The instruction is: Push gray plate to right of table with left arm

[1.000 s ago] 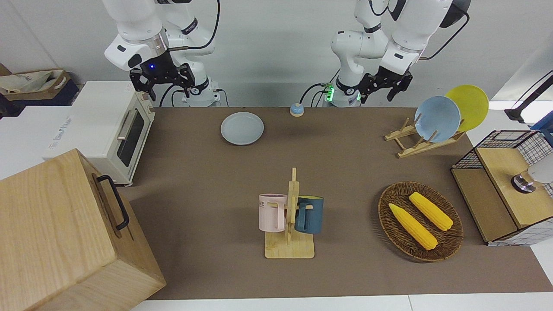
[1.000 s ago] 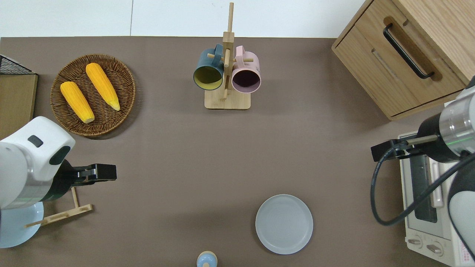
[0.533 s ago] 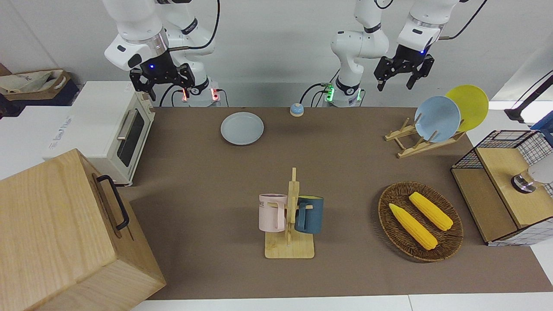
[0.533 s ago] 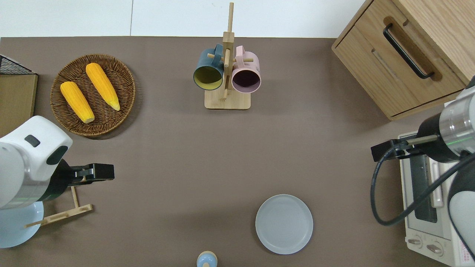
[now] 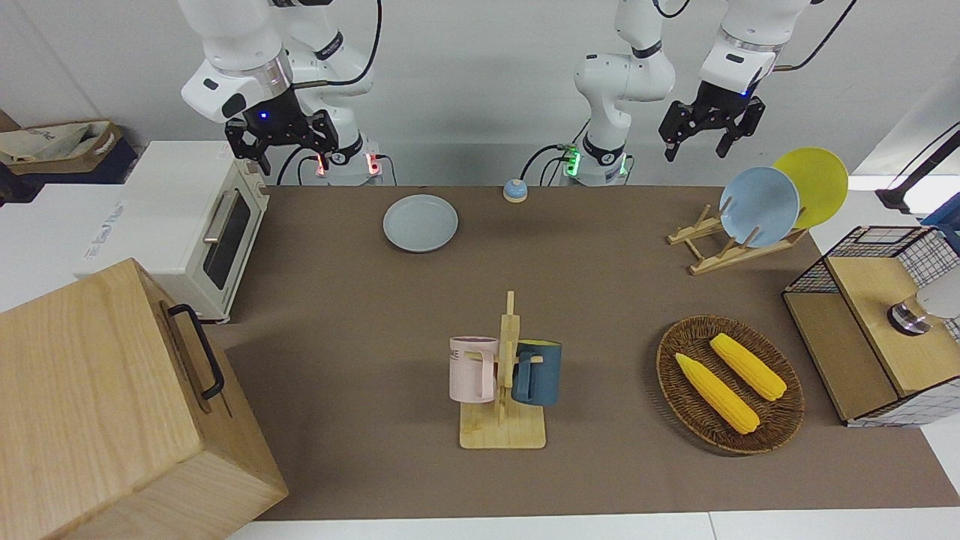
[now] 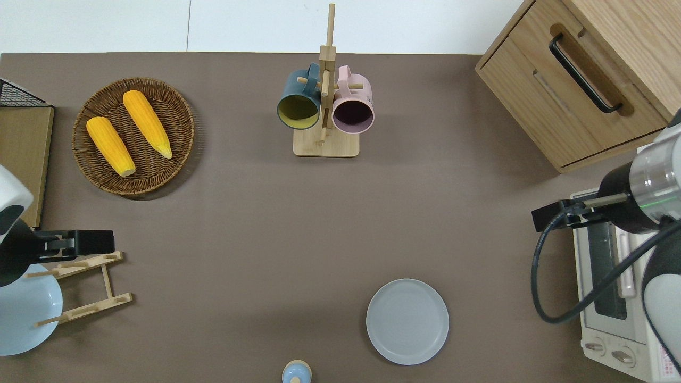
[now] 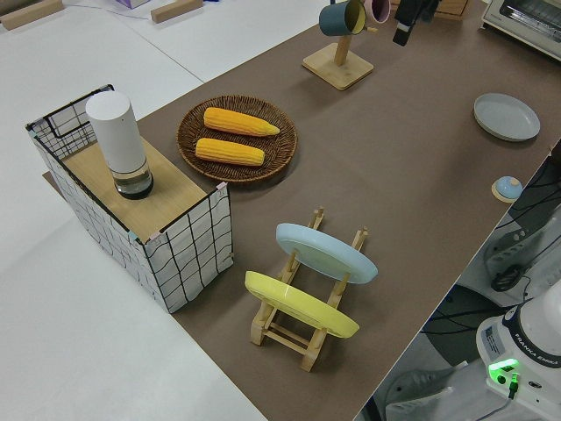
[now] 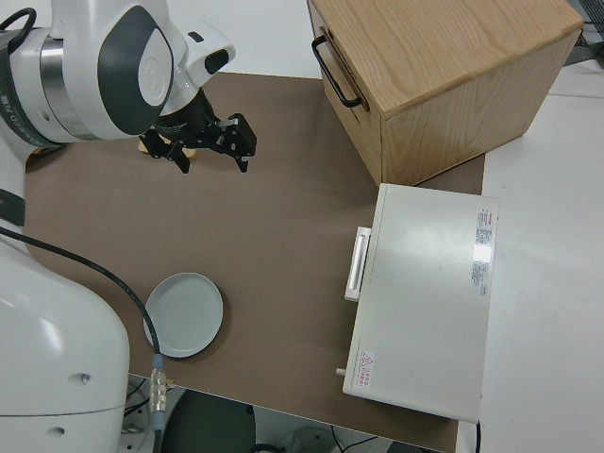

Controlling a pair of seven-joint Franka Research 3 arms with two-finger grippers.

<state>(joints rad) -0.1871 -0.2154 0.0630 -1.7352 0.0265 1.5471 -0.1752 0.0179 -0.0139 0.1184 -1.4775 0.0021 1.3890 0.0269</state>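
I see the gray plate (image 5: 420, 223) lying flat on the brown surface (image 5: 600, 300), close to the edge nearest the robots and somewhat toward the right arm's end, with nothing touching it. A small blue bell (image 5: 514, 190) sits beside it at that same edge, toward the left arm's end. My left claw (image 5: 711, 133) is up in the air with its fingers spread and holding nothing; from overhead it hangs over the wooden plate rack (image 6: 85, 284) at the left arm's end of the surface, well apart from the gray plate. The rack holds a sky-blue plate (image 5: 759, 206) and a yellow plate (image 5: 814, 184). The right arm is parked, its claw (image 5: 283, 139) spread open and empty. A mug rack (image 5: 504, 390) stands near the middle of the edge farthest from the robots.
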